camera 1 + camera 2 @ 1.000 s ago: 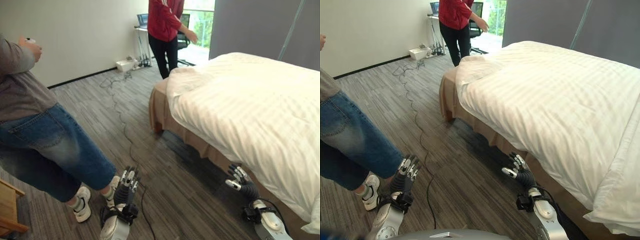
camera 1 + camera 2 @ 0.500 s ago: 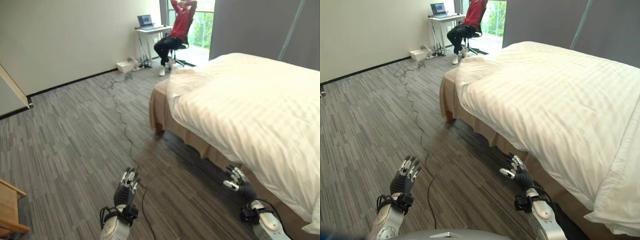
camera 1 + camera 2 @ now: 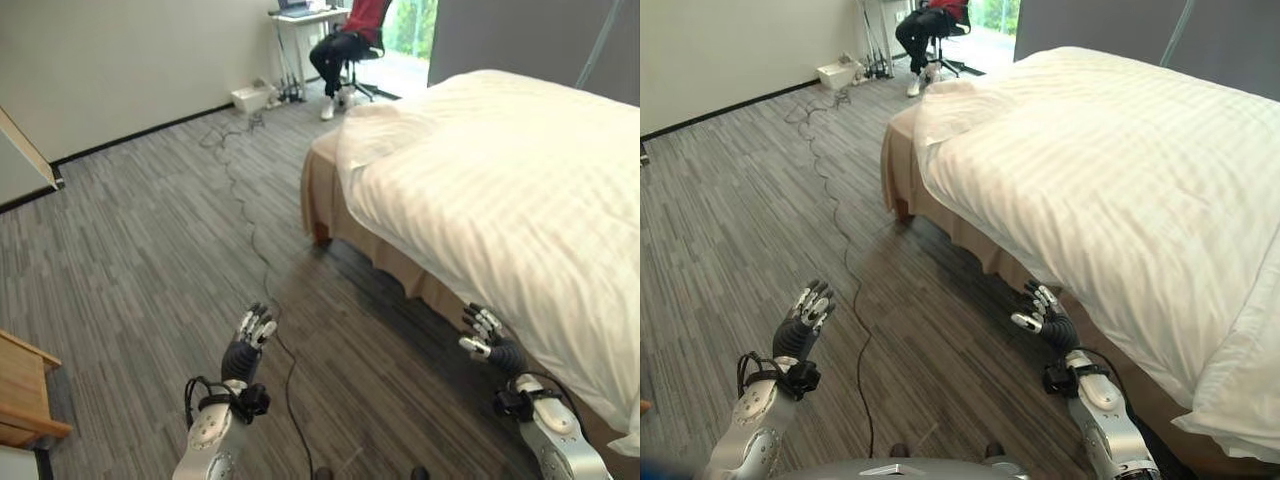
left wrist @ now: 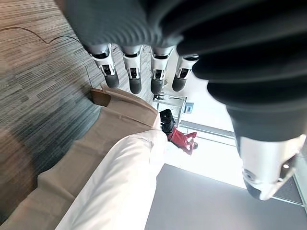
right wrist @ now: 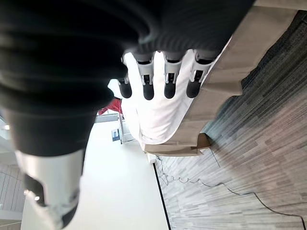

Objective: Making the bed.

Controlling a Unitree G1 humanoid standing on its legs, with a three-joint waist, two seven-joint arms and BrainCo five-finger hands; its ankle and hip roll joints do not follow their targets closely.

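Observation:
The bed (image 3: 330, 185) stands to the right, with a tan skirt and a white striped duvet (image 3: 500, 190) draped over its side. The duvet's near corner (image 3: 1240, 400) hangs low at the bottom right. My left hand (image 3: 248, 345) is held over the grey floor, well left of the bed, fingers straight and empty. My right hand (image 3: 487, 340) hovers close to the tan bed skirt (image 3: 970, 240), just below the duvet's hanging edge, fingers relaxed and holding nothing. In the wrist views both hands' fingers (image 4: 134, 79) (image 5: 146, 84) are straight with nothing between them.
A black cable (image 3: 245, 215) runs across the grey carpet from the far wall toward me. A person in red (image 3: 345, 35) sits on a chair by a white desk (image 3: 295, 20) at the far end. A wooden furniture corner (image 3: 25, 395) stands at the lower left.
The person in jeans beside me has left the view; the person in red went from standing to sitting at the desk. The camera tilted down. Both hands stayed at about the same height.

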